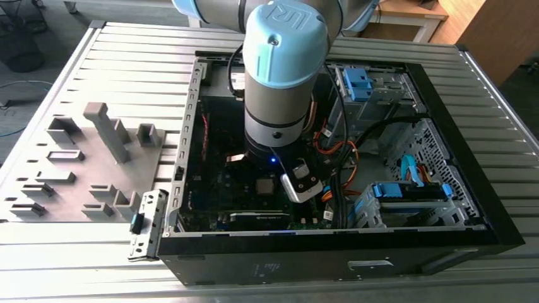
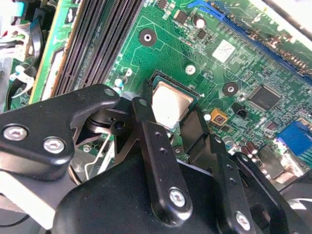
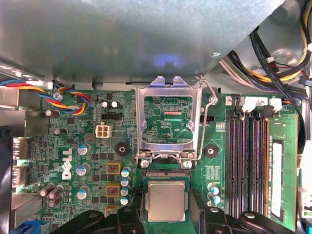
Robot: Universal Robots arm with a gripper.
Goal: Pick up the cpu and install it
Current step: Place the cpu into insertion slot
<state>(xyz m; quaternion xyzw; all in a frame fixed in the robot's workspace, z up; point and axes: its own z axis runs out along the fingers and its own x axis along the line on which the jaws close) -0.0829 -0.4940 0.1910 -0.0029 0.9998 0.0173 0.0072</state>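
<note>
In the exterior view the arm (image 1: 282, 76) comes down from the upper middle of the frame into an open computer case (image 1: 337, 243); the case lies on a slatted metal table (image 1: 84, 259). At the exterior view's left, midway up the frame, grey fixture blocks (image 1: 110, 132) stand on that table, close beside the case. The cpu (image 1: 267, 185) shows there as a small pale square on the board, just under the arm's end, near the centre of the frame.

The first wrist view looks flat down on the green board (image 3: 212, 170) and adds detail; the cpu lies level inside the black socket (image 3: 165, 174), silvery face up. The socket's metal cover (image 3: 168, 87) stands hinged open just beside it, and the wire lever (image 3: 210, 92) is swung up along the cover's edge. Memory slots (image 3: 248, 161) run near one side of the socket; a bundle of coloured wires (image 3: 73, 97) sits well off on the other side.

The gripper (image 3: 168, 217) is partly open and holds the cpu. Its black fingers (image 3: 127, 217) stand one on each side of the cpu, against its edges.

The second wrist view looks along the fingers at a slant; they straddle the cpu and hide its nearer part. Whether the tips touch the board I cannot tell.
</note>
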